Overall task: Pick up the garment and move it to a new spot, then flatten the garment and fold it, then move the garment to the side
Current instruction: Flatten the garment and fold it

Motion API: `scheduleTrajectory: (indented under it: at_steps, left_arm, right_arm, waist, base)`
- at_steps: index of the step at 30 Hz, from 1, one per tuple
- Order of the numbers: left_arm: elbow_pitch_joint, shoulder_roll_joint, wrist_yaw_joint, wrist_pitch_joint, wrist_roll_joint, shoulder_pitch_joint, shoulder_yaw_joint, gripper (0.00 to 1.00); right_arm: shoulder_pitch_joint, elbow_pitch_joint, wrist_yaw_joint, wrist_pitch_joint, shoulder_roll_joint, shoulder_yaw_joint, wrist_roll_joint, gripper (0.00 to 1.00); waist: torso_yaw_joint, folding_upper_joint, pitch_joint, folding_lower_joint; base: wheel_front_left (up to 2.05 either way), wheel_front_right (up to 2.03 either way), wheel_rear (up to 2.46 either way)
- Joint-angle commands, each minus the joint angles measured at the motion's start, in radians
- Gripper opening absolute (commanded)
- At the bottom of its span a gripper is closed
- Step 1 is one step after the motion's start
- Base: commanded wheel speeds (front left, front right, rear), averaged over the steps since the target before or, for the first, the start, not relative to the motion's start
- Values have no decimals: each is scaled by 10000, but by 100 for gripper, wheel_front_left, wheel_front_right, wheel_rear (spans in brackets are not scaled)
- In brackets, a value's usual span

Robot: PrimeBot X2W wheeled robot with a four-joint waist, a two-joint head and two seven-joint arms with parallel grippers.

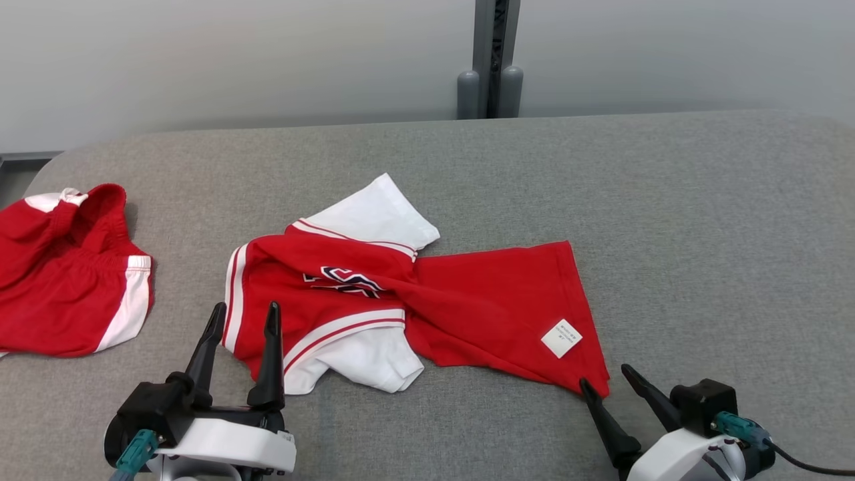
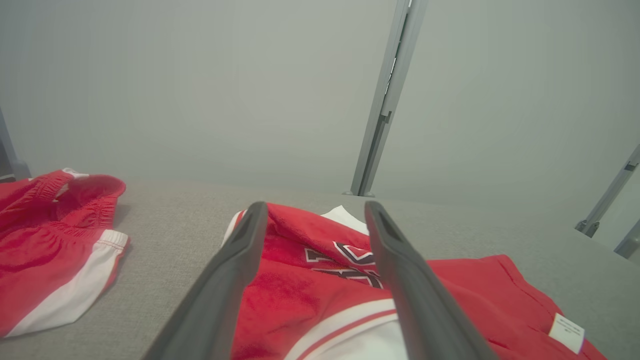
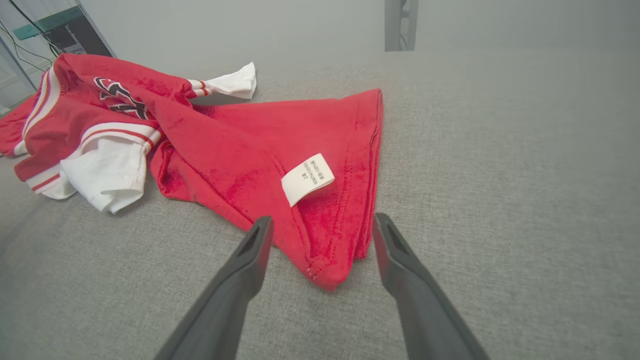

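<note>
The grey padded bench fills my head view, and the garment, a red shirt with white sleeves, lies crumpled just off its centre. Its striped shoulder end points to 9 o'clock, its plain red hem end points to 3 o'clock, and the cloth is twisted between them. A pair of red shorts sits well apart at 9 o'clock, and I mean to leave it alone. My left pincer comes in from 7 o'clock with its fingers spread wide over the striped shoulder edge, gripping nothing. My right pincer comes in from 5 o'clock, just as wide and just as empty. In the right wrist view the hem corner lies between its fingers. I judge this to be the first pick-up. To do it well I would lower the right pincer until one finger slides under that corner, then close on every layer of the hem. I would take the shoulder seam on the left rather than the loose sleeve, and lift both ends together so the twist can fall out. The white label at 11 o'clock from the corner is too flimsy to grab.
</note>
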Motion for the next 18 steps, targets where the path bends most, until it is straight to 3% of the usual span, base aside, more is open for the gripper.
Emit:
scheduleTrajectory:
  at_steps: [1, 10, 11, 12, 13, 14, 15, 18]
  left_arm:
    - [-5, 36, 44, -17, -52, -153, -13, 100]
    - [-7, 35, 115, -17, -228, -296, -86, 100]
    - [-8, 32, 127, -17, -237, -308, -98, 100]
    - [-11, 31, 130, -17, -243, -319, -94, 100]
    - [-12, 33, 131, -17, -242, -327, -95, 100]
    - [-12, 33, 140, -17, -247, -333, -97, 100]
    - [-11, 31, 149, -17, -245, -336, -99, 100]
    - [-4, 31, 167, -17, -253, -337, -115, 100]
  right_arm:
    - [-117, 174, 16, 41, -93, 76, 30, 100]
    - [-751, 1328, 16, 84, -40, 659, 278, 100]
    - [-801, 1389, 16, 47, -41, 686, 297, 91]
    - [-844, 1478, 16, 5, -38, 730, 319, 49]
    - [-879, 1579, 16, -16, -42, 772, 341, 33]
    - [-915, 1642, 16, -30, -48, 816, 354, 24]
    - [-959, 1704, 16, -38, -52, 846, 387, 0]
    - [-1039, 1899, 17, -79, -46, 925, 456, 0]
  waist:
    - [83, 0, 76, 0]
    - [454, 0, 328, 0]
    - [489, 0, 338, 0]
    - [517, 0, 345, 0]
    - [543, 0, 350, 0]
    - [567, 0, 354, 0]
    - [589, 0, 359, 0]
    - [636, 0, 366, 0]
  base:
    - [0, 0, 0]
    - [0, 0, 0]
    - [0, 0, 0]
    - [0, 0, 0]
    - [0, 0, 0]
    - [0, 0, 0]
    - [0, 0, 0]
    - [0, 0, 0]
